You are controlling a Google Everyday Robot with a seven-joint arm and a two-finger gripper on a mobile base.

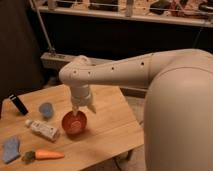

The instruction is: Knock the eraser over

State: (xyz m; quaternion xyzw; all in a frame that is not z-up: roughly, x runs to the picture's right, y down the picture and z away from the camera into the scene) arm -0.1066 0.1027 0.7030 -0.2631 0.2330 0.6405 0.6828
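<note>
The eraser is a slim black block with a white strip at its upper end, standing tilted near the far left edge of the wooden table. My gripper hangs from the white arm over the table's middle, just above the red bowl. It is well to the right of the eraser and apart from it.
A small blue cup stands between the eraser and the bowl. A white printed tube lies left of the bowl. A blue cloth piece and a carrot lie near the front left edge.
</note>
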